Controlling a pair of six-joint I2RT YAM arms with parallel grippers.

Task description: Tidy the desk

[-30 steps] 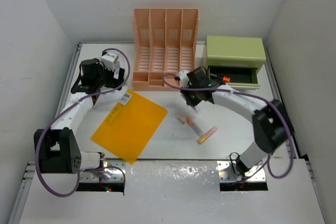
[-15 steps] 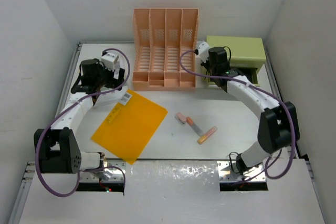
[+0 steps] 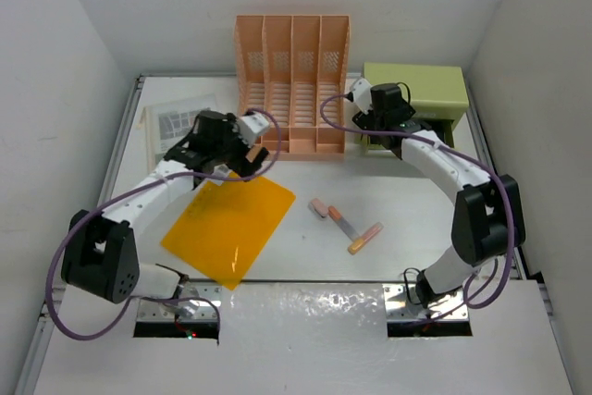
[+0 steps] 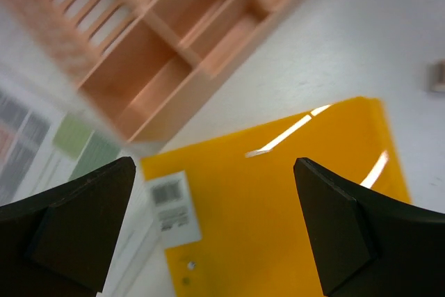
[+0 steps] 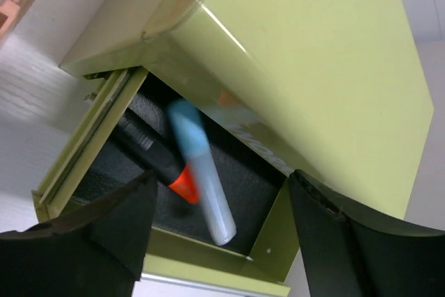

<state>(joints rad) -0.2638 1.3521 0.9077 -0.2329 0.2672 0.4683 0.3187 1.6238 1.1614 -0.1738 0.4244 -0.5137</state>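
Desk [image 3: 416, 201]: white walled-in top running from the arm bases to the far wall. I judge the sorting to be partly done.
Right gripper [image 5: 221, 180]: jaws spread wide and gripping nothing. It is poised over the open drawer [image 5: 80, 147] of the green box [image 3: 413, 90] at far right.
Drawer contents: a blue-capped pen [image 5: 201, 186], blurred, sits aslant beside a black marker [image 5: 149, 154] with an orange cap. Whether the pen is at rest cannot be told.
Reason for pose: wide jaws directly above the drawer suit dropping small stationery into it.
Left gripper [image 4: 213, 166]: jaws spread and empty. It hovers over the far edge of the orange folder [image 3: 231, 224], near its barcode label [image 4: 170, 199].
Reason for pose: probably crossing the folder towards the loose items mid-desk; the peach file rack [image 3: 291, 80] stands just beyond it.
Outstanding: a pink eraser [image 3: 318, 204], a short tube [image 3: 344, 221] and an orange-ended stick [image 3: 365, 238] lie loose mid-desk. A printed sheet [image 3: 176, 122] lies at far left.
Risk: the folder lies flat and offers little to pinch, so it may slide.
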